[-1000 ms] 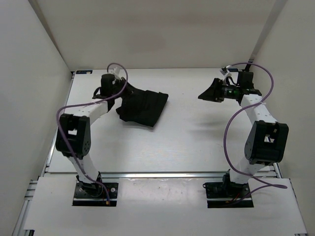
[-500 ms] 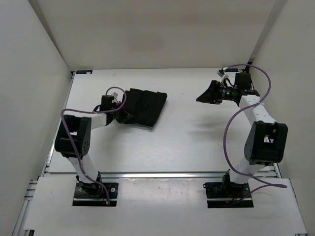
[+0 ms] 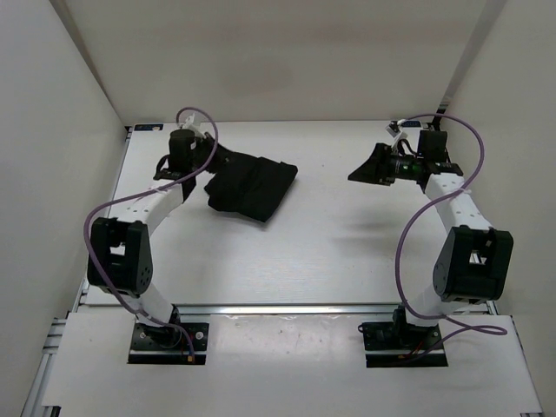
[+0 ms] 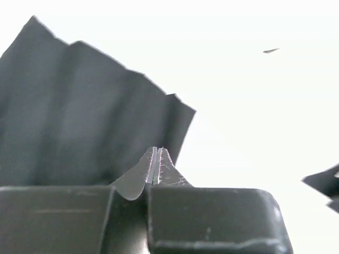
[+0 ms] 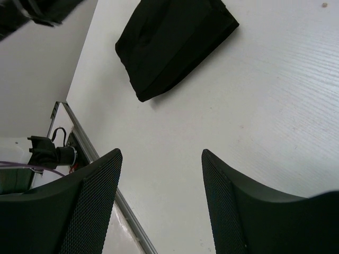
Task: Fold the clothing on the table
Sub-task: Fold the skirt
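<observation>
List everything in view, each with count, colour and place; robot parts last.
clothing: one, black, pleated, far left of the table
table: one, white, beneath everything
rail: one, silver, table's near edge
walls: three, white, around the table
cables: two, purple, one along each arm
arms: two, white and black, bases at near edge
left gripper: one, black, shut, empty, above the clothing
right gripper: one, black, open, empty, above the table's far right
</observation>
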